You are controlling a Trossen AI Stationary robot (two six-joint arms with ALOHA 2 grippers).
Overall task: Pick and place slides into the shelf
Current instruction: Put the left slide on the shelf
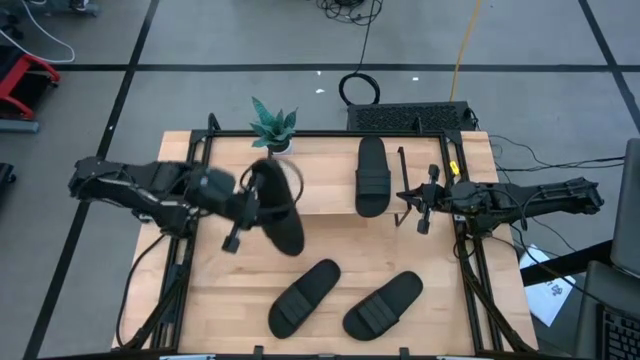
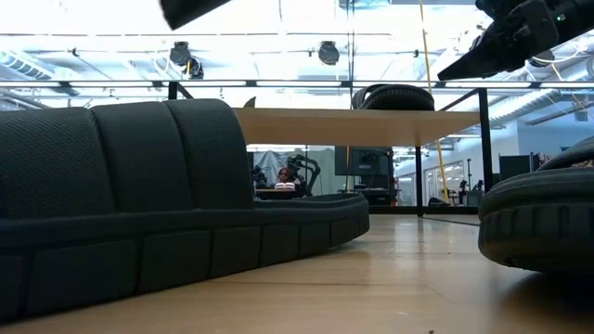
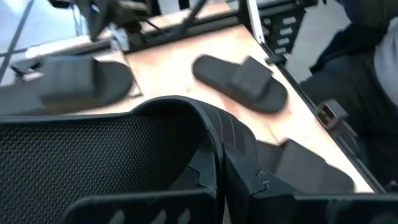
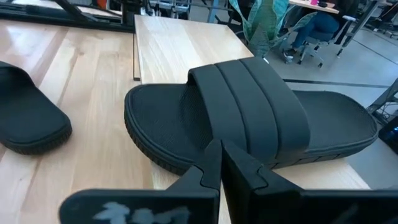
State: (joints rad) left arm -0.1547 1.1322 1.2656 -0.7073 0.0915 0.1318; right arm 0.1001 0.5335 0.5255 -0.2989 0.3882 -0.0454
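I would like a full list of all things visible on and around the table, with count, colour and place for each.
slides: four, black. One on the shelf top; one held in the left gripper, above the shelf's left part; two on the table near its front edge.
shelf: one, light wood top with black frame, at the table's back.
plant: one, green, at the shelf's back left corner.
table: one, light wood.
cables: several, black, yellow and white, on the floor behind the table.
people: at least two, one seated in the room beyond the table and one close by the table's front edge.
left gripper: shut on a slide's strap.
right gripper: shut, empty, beside the slide on the shelf.
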